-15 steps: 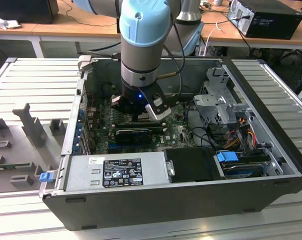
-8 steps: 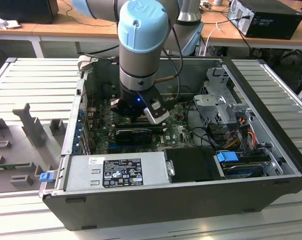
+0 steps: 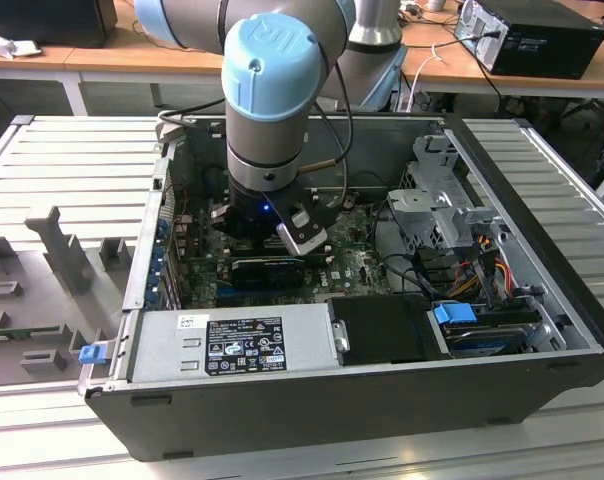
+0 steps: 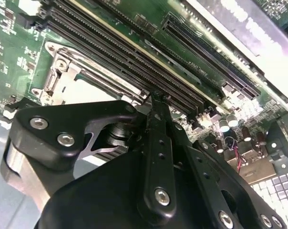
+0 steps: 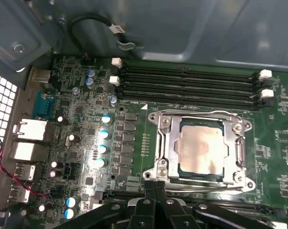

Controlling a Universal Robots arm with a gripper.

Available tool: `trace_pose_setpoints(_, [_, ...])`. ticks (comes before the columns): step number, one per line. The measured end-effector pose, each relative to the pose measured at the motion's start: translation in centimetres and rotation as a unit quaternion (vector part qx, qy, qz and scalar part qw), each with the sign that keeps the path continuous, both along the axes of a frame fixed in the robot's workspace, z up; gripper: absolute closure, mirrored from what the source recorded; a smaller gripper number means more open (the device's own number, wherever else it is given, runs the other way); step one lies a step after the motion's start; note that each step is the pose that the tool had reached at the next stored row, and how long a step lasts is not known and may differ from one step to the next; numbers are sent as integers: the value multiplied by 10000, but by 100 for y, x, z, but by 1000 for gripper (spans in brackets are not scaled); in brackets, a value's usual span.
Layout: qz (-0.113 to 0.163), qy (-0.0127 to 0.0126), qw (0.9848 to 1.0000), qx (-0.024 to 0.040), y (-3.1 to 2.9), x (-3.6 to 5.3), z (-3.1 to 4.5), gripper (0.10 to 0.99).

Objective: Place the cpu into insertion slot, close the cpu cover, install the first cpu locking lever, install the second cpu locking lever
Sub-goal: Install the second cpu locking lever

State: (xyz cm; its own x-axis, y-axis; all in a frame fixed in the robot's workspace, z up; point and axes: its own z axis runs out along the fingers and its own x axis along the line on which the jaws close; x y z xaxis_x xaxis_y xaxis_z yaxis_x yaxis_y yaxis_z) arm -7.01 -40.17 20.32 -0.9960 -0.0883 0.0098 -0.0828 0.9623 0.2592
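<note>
- I see the arm (image 3: 267, 110) reaching down into the open PC case (image 3: 312, 390) in the exterior view, wrist over the green circuit board (image 3: 357, 262).
- The claw (image 5: 155, 187) has its fingers (image 5: 149, 191) pressed together, nothing between them. Same in the second wrist view: the fingertips (image 4: 157, 102) meet in a narrow point over the board.
- In the first wrist view the cpu (image 5: 202, 150) sits inside the insertion slot (image 5: 169, 138), pale metal face up.
- The cpu cover (image 5: 201, 123) lies down flat around the chip, its cut-out framing the metal face.
- A thin wire lever (image 5: 196, 113) runs along the socket edge nearest the memory slots (image 5: 187, 86). I can't tell if it is latched.
- The claw tips hover just beside the socket's lower edge in the first wrist view. Can't tell whether they touch it.
- In the second wrist view the socket's silver frame (image 4: 67, 76) shows just beyond the claw body, with the long black slots (image 4: 134, 52) next to it.
</note>
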Motion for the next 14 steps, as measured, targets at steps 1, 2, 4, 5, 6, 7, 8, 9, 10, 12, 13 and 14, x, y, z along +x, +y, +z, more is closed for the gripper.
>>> trace_pose_setpoints(1, [8,0,10000,7,0,-2,-16,980])
trace_pose_setpoints(2, [13,1,10000,22,0,-5,-28,980])
trace_pose_setpoints(4, [24,4,9999,98,6,-7,-47,980])
trace_pose_setpoints(5, [28,4,9999,131,10,-7,-58,980])
trace_pose_setpoints(6, [35,6,9999,163,17,-7,-73,980])
trace_pose_setpoints(7, [38,5,9998,175,20,-11,-81,980])
trace_pose_setpoints(8, [41,7,9998,181,22,-17,-85,980])
trace_pose_setpoints(9, [45,9,9998,186,23,-21,-86,980])
trace_pose_setpoints(10, [46,9,9998,188,23,-22,-85,980])
trace_pose_setpoints(12, [45,7,9998,192,25,-22,-34,980])
trace_pose_setpoints(13, [45,8,9998,190,24,-23,1,980])
trace_pose_setpoints(14, [45,9,9998,189,24,-23,41,980])
